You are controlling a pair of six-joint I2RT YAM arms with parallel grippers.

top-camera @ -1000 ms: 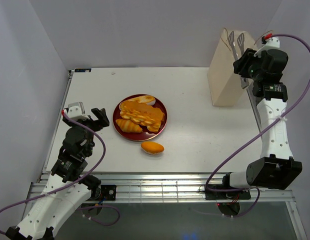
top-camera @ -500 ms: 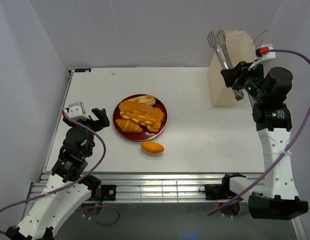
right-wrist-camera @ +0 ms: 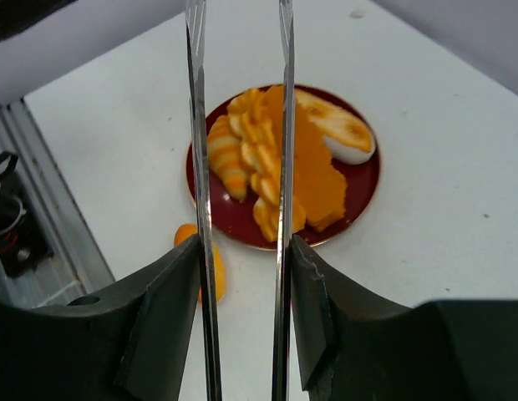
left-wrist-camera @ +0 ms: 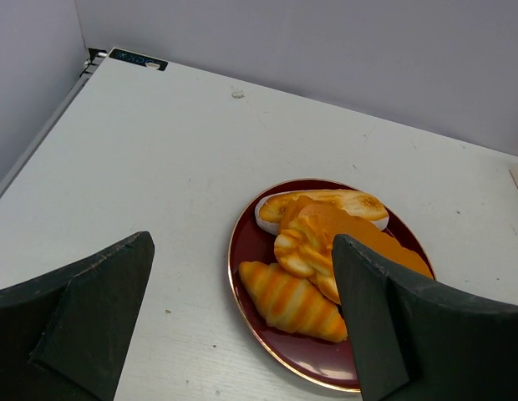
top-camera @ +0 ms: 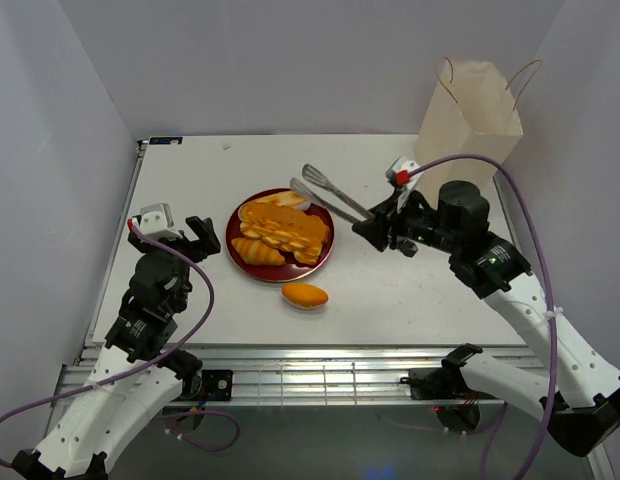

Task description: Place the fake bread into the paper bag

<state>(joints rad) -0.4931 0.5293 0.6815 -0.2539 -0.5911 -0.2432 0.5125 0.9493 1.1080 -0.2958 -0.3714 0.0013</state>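
Note:
Several glossy fake breads [top-camera: 280, 232] lie on a dark red plate [top-camera: 240, 265]; a croissant [left-wrist-camera: 292, 302] is at its near-left. One orange bun [top-camera: 305, 295] lies on the table just in front of the plate. The cream paper bag [top-camera: 468, 120] stands upright at the back right. My right gripper [top-camera: 382, 229] is shut on slim metal tongs [top-camera: 330, 192], whose open tips hang above the plate's right edge; in the right wrist view the tongs [right-wrist-camera: 240, 167] frame the breads [right-wrist-camera: 280, 163]. My left gripper [top-camera: 198, 236] is open and empty, left of the plate.
White walls close the table on the left, back and right. The table's front edge has a metal rail [top-camera: 310, 375] by the arm bases.
My right arm has swung from the bag down and left, carrying the tongs over to the plate. The left arm has not moved.

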